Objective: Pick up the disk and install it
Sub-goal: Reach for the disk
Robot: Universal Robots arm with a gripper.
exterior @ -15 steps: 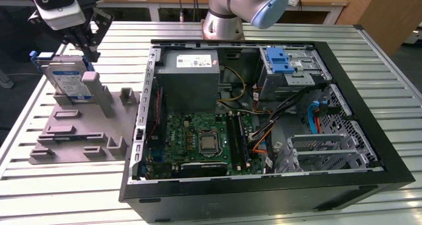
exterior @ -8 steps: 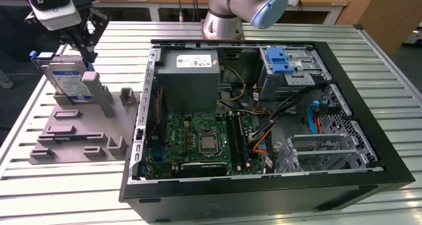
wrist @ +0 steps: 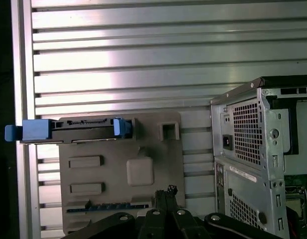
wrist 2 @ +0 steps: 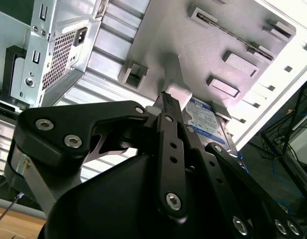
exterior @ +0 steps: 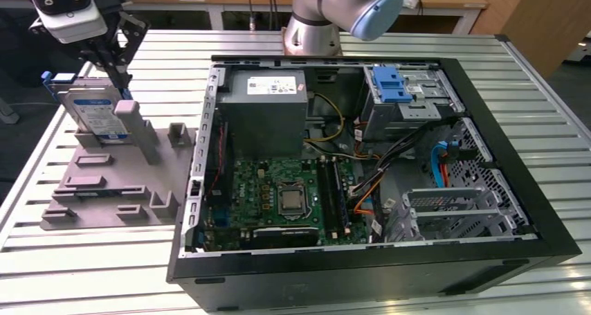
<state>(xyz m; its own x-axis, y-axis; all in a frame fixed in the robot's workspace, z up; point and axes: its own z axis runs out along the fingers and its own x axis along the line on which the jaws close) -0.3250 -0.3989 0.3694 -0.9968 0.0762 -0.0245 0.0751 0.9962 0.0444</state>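
Seeing the disk point(exterior: 93, 111) standing on edge in a grey plastic holder point(exterior: 102, 190) on the ribbed metal surface point(exterior: 93, 266), off to the exterior view's left of the open computer case point(exterior: 369, 277). Noticing a white-and-blue label point(exterior: 104, 118) on its flat face, and a white sticker point(exterior: 273, 86) on the big grey box point(exterior: 268, 121) inside the case; not reading off any of the print. Getting the hand point(exterior: 120, 86) hanging off the arm point(exterior: 323, 10) just above the disk's upper edge, tips pinched together and gripping nothing. Not managing to tell about contact with the disk.

Looking straight down in the first wrist view, catching the disk point(wrist: 83, 128) as a thin dark strip with blue plastic rails point(wrist: 36, 129) capping both ends, and the hand point(wrist: 165, 190) sitting over the holder point(wrist: 143, 144) just beside it. Also getting the punched metal back of the case point(wrist: 248, 149) there. Switching to the exterior view for the inside: green circuit board point(exterior: 268, 190), bundled cables point(exterior: 416, 142), a ridged blue latch point(exterior: 392, 83).

Peeking past the black linkage of the hand point(wrist 2: 166, 99) in the second wrist view, spotting a corner of the disk point(wrist 2: 208, 119) with its blue label, plus the holder point(wrist 2: 203, 45) with its blocky raised slots.
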